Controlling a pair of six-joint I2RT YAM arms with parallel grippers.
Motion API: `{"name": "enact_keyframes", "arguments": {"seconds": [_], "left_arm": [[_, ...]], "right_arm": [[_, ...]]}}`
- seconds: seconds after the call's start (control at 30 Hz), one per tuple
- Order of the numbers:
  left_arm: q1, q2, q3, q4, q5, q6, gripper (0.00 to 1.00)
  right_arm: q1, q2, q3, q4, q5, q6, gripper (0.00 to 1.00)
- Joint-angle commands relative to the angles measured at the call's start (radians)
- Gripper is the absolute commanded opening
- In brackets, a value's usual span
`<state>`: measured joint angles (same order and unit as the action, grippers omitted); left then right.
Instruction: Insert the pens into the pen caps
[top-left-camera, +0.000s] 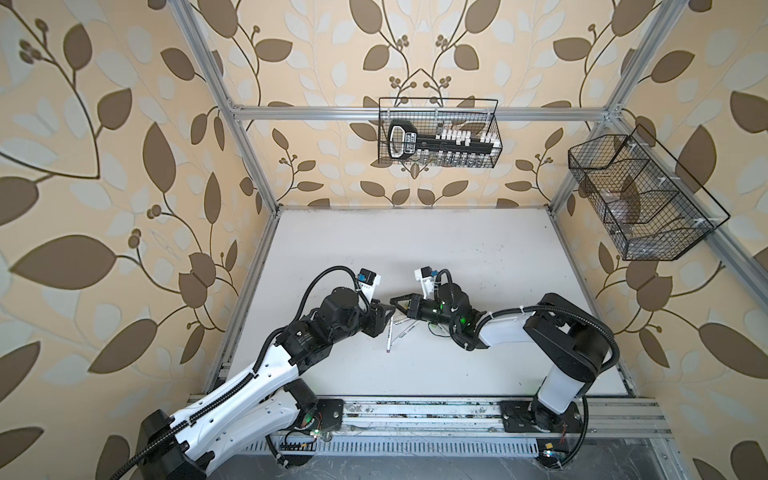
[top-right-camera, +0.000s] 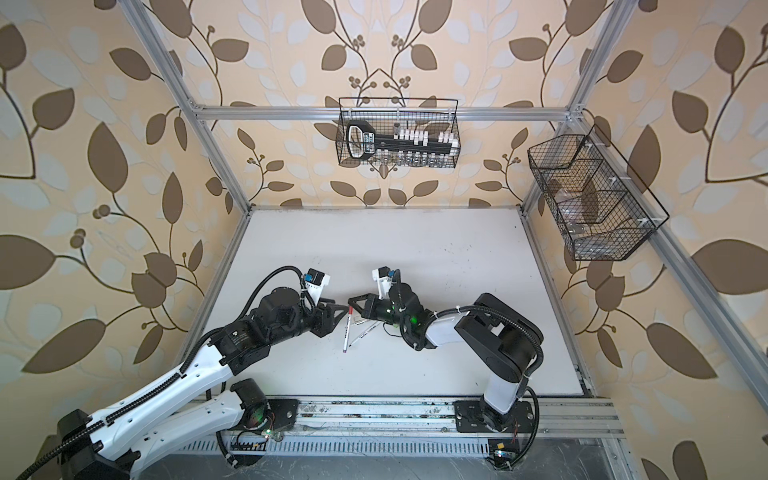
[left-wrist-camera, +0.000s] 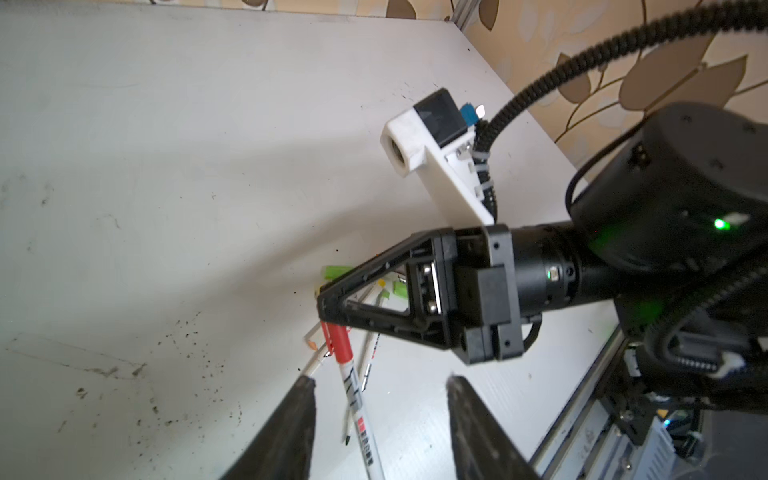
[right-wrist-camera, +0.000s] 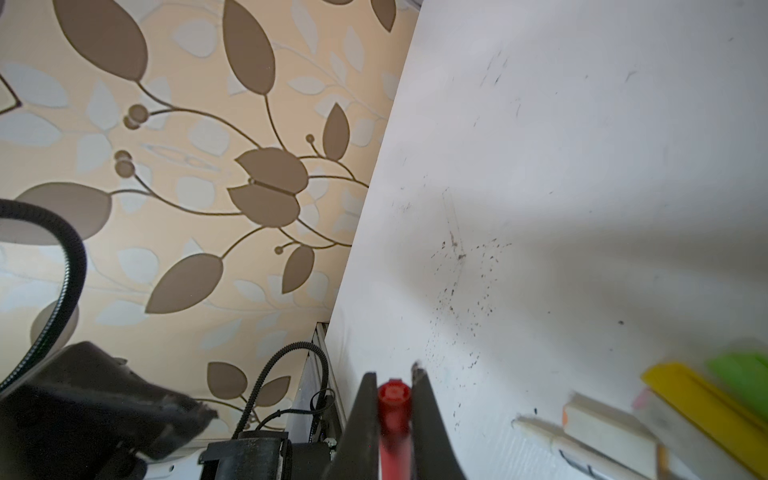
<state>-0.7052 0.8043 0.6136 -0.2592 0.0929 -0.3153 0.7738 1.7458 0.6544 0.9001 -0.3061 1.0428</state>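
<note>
My right gripper (right-wrist-camera: 392, 376) is shut on a red pen cap (right-wrist-camera: 392, 401), and a white pen (left-wrist-camera: 358, 409) with dark print hangs from that cap (left-wrist-camera: 340, 345). In both top views this pen (top-left-camera: 389, 334) (top-right-camera: 347, 332) slants down toward the table. My left gripper (left-wrist-camera: 380, 380) is open, its fingers (left-wrist-camera: 299, 415) on either side of the barrel and apart from it. Other pens (left-wrist-camera: 368, 361) (top-left-camera: 405, 330) lie on the table under the right gripper. Green caps (left-wrist-camera: 334, 272) and a yellow cap (right-wrist-camera: 706, 401) lie beside them.
The white table (top-left-camera: 415, 249) is speckled with ink marks. One black wire basket (top-left-camera: 440, 133) hangs on the back wall, another wire basket (top-left-camera: 640, 199) on the right wall. The two grippers (top-left-camera: 390, 307) nearly meet mid-table. An aluminium rail (top-left-camera: 415, 415) runs along the front edge.
</note>
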Motion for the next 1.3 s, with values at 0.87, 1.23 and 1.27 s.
{"name": "enact_keyframes", "arguments": {"seconds": [0.87, 1.23, 1.27], "left_arm": [[0.006, 0.045, -0.104, 0.257, 0.309, -0.079, 0.00], [0.008, 0.047, -0.028, 0.264, 0.307, -0.010, 0.00], [0.009, 0.049, -0.016, 0.263, 0.309, -0.002, 0.00]], "right_arm": [[-0.051, -0.245, -0.049, 0.016, -0.177, -0.091, 0.01], [-0.012, -0.309, -0.088, -0.236, -0.254, -0.234, 0.00], [-0.009, -0.310, -0.095, -0.260, -0.255, -0.243, 0.00]]}}
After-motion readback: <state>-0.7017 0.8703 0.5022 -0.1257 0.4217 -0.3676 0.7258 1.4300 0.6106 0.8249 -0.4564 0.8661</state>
